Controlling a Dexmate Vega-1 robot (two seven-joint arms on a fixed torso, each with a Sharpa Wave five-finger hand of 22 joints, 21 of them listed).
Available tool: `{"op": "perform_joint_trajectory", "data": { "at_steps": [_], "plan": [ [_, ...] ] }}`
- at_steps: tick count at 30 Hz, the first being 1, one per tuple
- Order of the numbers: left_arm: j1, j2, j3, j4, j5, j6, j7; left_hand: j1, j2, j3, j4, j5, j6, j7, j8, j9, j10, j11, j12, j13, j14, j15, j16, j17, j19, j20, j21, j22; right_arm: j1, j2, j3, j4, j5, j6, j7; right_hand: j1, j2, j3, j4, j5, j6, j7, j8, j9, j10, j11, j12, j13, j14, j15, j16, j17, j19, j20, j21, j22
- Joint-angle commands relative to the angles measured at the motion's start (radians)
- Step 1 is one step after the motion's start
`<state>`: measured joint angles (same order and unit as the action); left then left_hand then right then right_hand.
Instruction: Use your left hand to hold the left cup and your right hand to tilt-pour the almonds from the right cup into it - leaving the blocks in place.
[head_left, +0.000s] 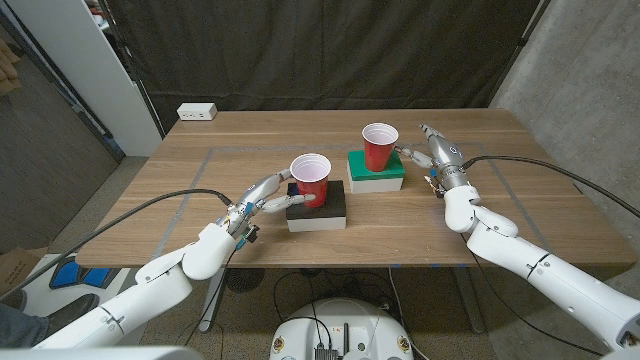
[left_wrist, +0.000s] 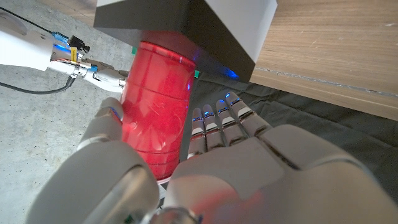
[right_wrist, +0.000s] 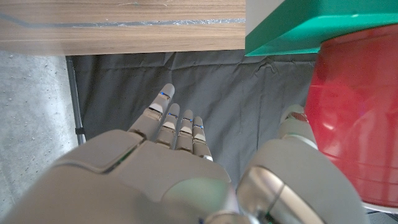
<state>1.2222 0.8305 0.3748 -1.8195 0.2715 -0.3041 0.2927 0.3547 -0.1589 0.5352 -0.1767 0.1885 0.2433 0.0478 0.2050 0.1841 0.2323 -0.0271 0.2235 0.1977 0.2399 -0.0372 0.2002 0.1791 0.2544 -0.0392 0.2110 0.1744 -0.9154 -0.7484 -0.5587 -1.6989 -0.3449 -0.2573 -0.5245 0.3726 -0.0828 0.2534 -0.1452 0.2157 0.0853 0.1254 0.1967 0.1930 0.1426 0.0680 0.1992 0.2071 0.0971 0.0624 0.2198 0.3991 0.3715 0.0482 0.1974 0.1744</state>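
Red left cup (head_left: 310, 178): stood upright on the black-topped block (head_left: 318, 206), near the table's middle; what is inside it cannot be made out.
Left hand (head_left: 262, 196): open around the left cup, thumb on one side and fingers (left_wrist: 214, 121) on the other, as seen in the left wrist view.
Red right cup (head_left: 379, 147): stood upright on the green-topped block (head_left: 376, 170), farther back and to the right of the left cup; its contents cannot be seen.
Right hand (head_left: 432, 152): held just right of the right cup, fingers spread apart and nothing gripped; the thumb (right_wrist: 292, 127) is seen close beside the cup wall.
Wooden table (head_left: 520, 200): both blocks are carried on it.
White power strip (head_left: 197, 112): laid at the far left corner.
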Motion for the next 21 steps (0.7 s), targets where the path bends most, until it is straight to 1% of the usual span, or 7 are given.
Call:
{"op": "perform_joint_trajectory", "data": {
  "at_steps": [1, 6, 10, 11, 15, 16, 21],
  "plan": [
    [-0.085, -0.024, 0.062, 0.05, 0.0, -0.014, -0.035, 0.016, 0.001, -0.004, 0.0, 0.004, 0.015, -0.001, 0.004, 0.001, 0.014, -0.002, 0.006, 0.002, 0.014, -0.031, 0.003, 0.003, 0.014, -0.033, 0.0, 0.003, -0.006, -0.004, 0.008, 0.005, 0.011, 0.0, 0.003, -0.003, -0.005, -0.003, 0.003, 0.004, 0.006, 0.009, 0.008, 0.004, 0.012, 0.002, 0.006, 0.002, 0.008, 0.002, 0.007, 0.001, 0.011, 0.002, 0.003, 0.003],
    [-0.107, -0.03, 0.077, 0.059, 0.002, -0.013, -0.041, 0.021, 0.004, -0.002, 0.0, 0.005, 0.019, 0.0, 0.005, 0.001, 0.018, -0.005, 0.006, 0.002, 0.017, -0.031, 0.003, 0.002, 0.018, -0.034, 0.001, 0.003, -0.007, -0.005, 0.008, 0.009, 0.012, 0.002, 0.002, -0.003, -0.005, -0.003, 0.003, 0.005, 0.007, 0.009, 0.009, 0.004, 0.013, 0.003, 0.007, 0.002, 0.008, 0.002, 0.007, 0.001, 0.012, 0.003, 0.003, 0.003],
    [-0.106, -0.034, 0.08, 0.055, 0.005, -0.006, -0.029, 0.038, 0.014, 0.002, 0.0, 0.007, 0.039, 0.001, 0.01, 0.001, 0.035, -0.012, 0.01, 0.002, 0.032, -0.037, 0.007, 0.002, 0.03, -0.037, 0.003, 0.003, -0.005, -0.003, 0.006, 0.013, 0.013, 0.005, 0.002, -0.004, -0.005, -0.004, 0.004, 0.006, 0.007, 0.009, 0.009, 0.004, 0.013, 0.004, 0.007, 0.002, 0.008, 0.002, 0.007, 0.001, 0.012, 0.004, 0.003, 0.003],
    [-0.103, -0.033, 0.079, 0.049, 0.004, 0.002, -0.028, 0.058, 0.03, 0.01, 0.0, 0.009, 0.057, 0.005, 0.014, 0.001, 0.054, -0.023, 0.015, 0.002, 0.047, -0.04, 0.009, 0.002, 0.04, -0.036, 0.004, 0.004, -0.004, -0.003, 0.004, 0.014, 0.012, 0.006, 0.002, -0.004, -0.005, -0.004, 0.004, 0.006, 0.007, 0.01, 0.009, 0.004, 0.013, 0.004, 0.007, 0.002, 0.008, 0.003, 0.007, 0.001, 0.012, 0.004, 0.003, 0.003],
    [-0.084, -0.023, 0.074, 0.01, 0.032, 0.054, -0.013, 0.106, 0.08, 0.034, 0.003, 0.015, 0.099, 0.011, 0.02, 0.0, 0.082, -0.017, 0.018, 0.0, 0.074, -0.046, 0.011, 0.002, 0.067, -0.039, 0.009, 0.004, -0.001, -0.001, 0.0, 0.015, 0.008, 0.006, 0.003, -0.004, -0.005, -0.004, 0.004, 0.006, 0.008, 0.008, 0.009, 0.004, 0.013, 0.003, 0.007, 0.002, 0.008, 0.003, 0.007, 0.001, 0.013, 0.004, 0.003, 0.003],
    [-0.081, -0.023, 0.073, 0.009, 0.028, 0.054, -0.01, 0.123, 0.098, 0.041, 0.002, 0.016, 0.113, 0.01, 0.021, 0.0, 0.096, -0.026, 0.02, 0.0, 0.082, -0.049, 0.011, 0.001, 0.073, -0.039, 0.01, 0.005, 0.0, -0.001, -0.001, 0.014, 0.008, 0.006, 0.003, -0.004, -0.005, -0.004, 0.004, 0.006, 0.007, 0.008, 0.009, 0.004, 0.014, 0.004, 0.007, 0.002, 0.009, 0.003, 0.007, 0.001, 0.013, 0.004, 0.003, 0.003],
    [-0.064, -0.018, 0.063, 0.001, 0.017, 0.052, 0.011, 0.15, 0.125, 0.051, 0.002, 0.016, 0.139, 0.01, 0.023, -0.001, 0.121, -0.029, 0.023, -0.001, 0.104, -0.055, 0.014, 0.001, 0.089, -0.045, 0.012, 0.005, 0.001, -0.004, -0.004, 0.008, 0.001, 0.001, 0.007, -0.005, -0.005, -0.004, 0.005, 0.006, 0.008, 0.008, 0.009, 0.004, 0.013, 0.004, 0.006, 0.002, 0.009, 0.002, 0.008, 0.001, 0.012, 0.005, 0.003, 0.003]
  ]
}}
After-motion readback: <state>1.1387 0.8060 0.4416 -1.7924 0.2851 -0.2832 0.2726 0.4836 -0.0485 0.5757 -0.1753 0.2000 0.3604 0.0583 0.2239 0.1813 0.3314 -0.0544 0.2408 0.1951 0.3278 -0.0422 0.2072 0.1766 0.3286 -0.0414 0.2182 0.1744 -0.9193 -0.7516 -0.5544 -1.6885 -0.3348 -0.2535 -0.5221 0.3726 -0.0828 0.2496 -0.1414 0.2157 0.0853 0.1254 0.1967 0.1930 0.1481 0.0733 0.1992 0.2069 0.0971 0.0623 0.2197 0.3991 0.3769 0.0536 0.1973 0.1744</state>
